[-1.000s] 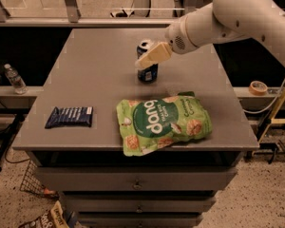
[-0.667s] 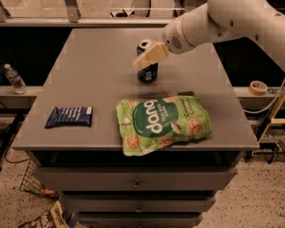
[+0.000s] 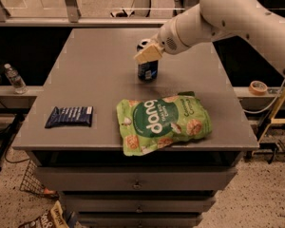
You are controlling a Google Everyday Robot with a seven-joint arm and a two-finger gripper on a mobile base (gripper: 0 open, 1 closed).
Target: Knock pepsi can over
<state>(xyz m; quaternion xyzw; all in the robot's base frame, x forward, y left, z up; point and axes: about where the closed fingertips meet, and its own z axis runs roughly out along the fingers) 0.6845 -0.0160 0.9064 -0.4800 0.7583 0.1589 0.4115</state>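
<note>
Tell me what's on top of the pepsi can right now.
The claw sits against the upper part of the upright pepsi can, hiding most of its top. A bit of rim shows behind the claw on the left. Whether they touch is covered.

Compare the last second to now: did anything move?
The gripper edged slightly toward the picture's left and now sits at the upper part of the pepsi can. Nothing was taken hold of or let go. The can still stands upright in the same spot; the green chip bag and the blue wrapper are unchanged.
</note>
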